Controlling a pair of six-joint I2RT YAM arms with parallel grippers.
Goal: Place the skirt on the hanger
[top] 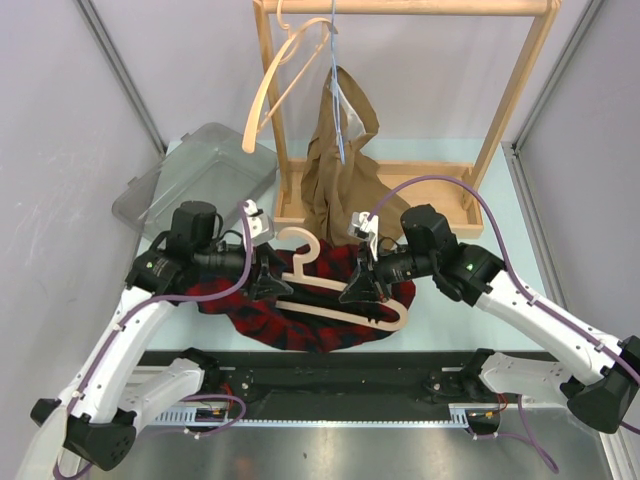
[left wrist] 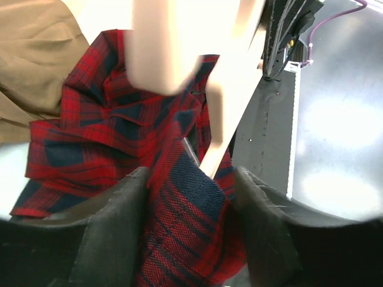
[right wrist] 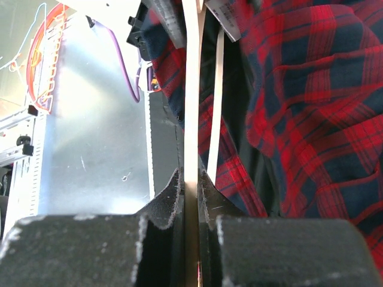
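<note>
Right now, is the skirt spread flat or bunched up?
Bunched up: the skirt lies in crumpled, overlapping folds beneath the wooden hanger, not spread out.

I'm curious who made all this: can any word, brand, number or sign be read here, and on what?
No text can be read in any view.
The wooden hanger, wooden rack and clear tray show no print; the plaid skirt has a pale label with print too small to read.
The white piece by the left wrist and the white piece by the right wrist are too small to tell.
</note>
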